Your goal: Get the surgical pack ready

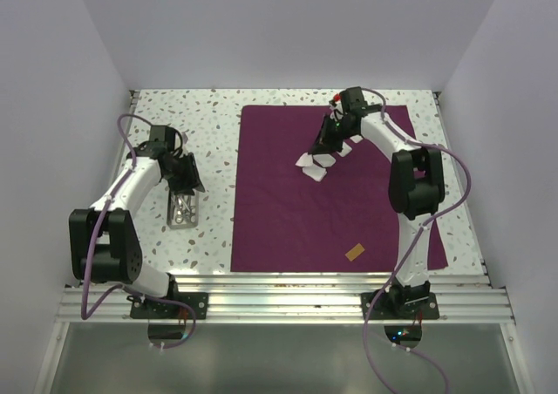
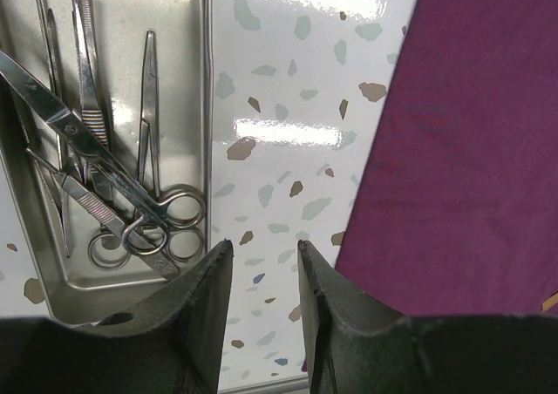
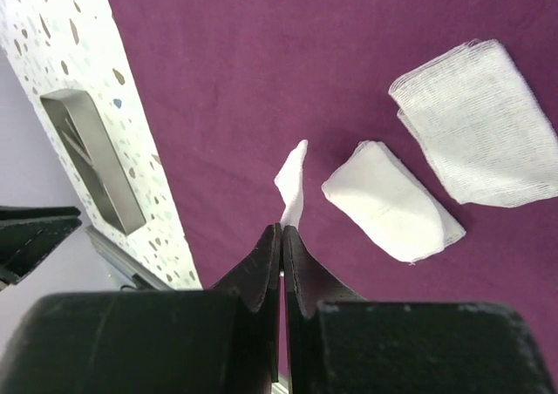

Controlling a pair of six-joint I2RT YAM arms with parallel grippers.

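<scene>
We see the right gripper (image 3: pixel 283 230) closed, pinching one gauze square (image 3: pixel 293 178) by its edge, which stands up off the purple cloth (image 3: pixel 261 54). Two more gauze squares (image 3: pixel 390 204) lie flat just beside it on the cloth. On the left gripper (image 2: pixel 261 268) the jaws stand apart with nothing between them, over the speckled table (image 2: pixel 288 106) between the cloth and the steel tray (image 2: pixel 181 54). The tray sits on the table left of the cloth, with scissors (image 2: pixel 78 132) and forceps (image 2: pixel 87 71) inside. An orange tab (image 1: pixel 355 253) lies near the cloth's near edge.

Lab test booth: white walls (image 1: pixel 288 28), speckled tabletop (image 1: pixel 209 228).
</scene>
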